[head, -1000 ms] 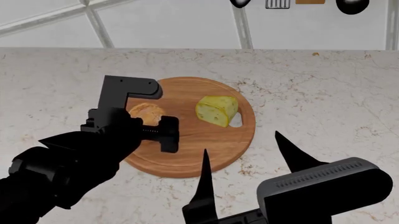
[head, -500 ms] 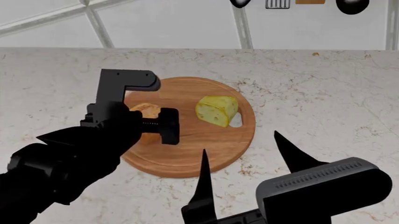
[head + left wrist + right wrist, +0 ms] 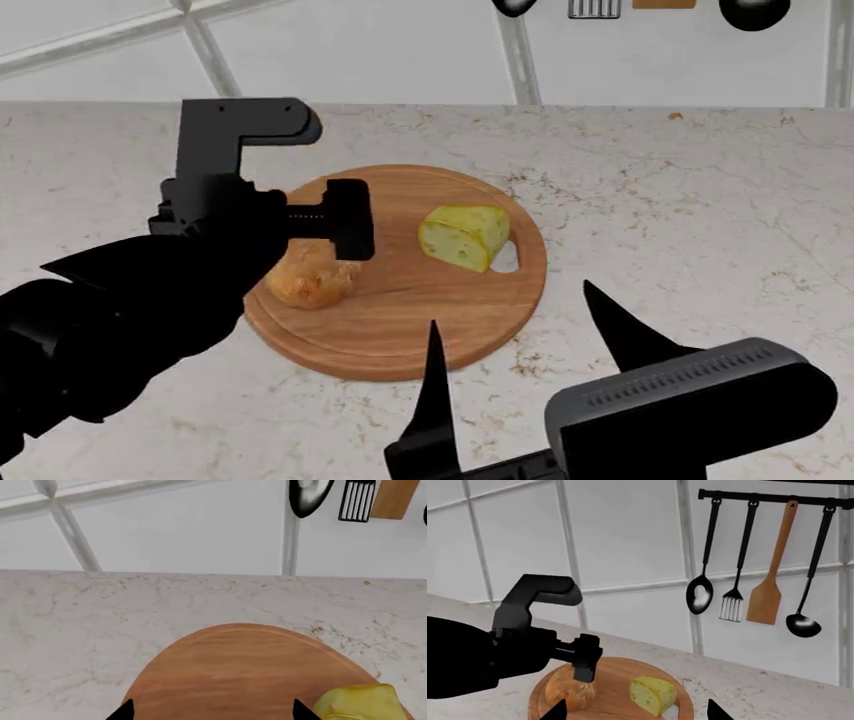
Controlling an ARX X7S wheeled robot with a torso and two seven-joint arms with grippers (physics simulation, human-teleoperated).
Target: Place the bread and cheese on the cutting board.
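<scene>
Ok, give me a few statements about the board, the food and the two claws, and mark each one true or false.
1. The bread lies on the cutting board. True.
2. The cheese sits on the counter beside the board. False: it is on the board, next to the oval hole.
3. The left claw grips the bread. False: it is open and above the board, and the roll lies free.
4. The right claw is open and holds nothing. True.
5. Utensils hang on a wall rail. True.
</scene>
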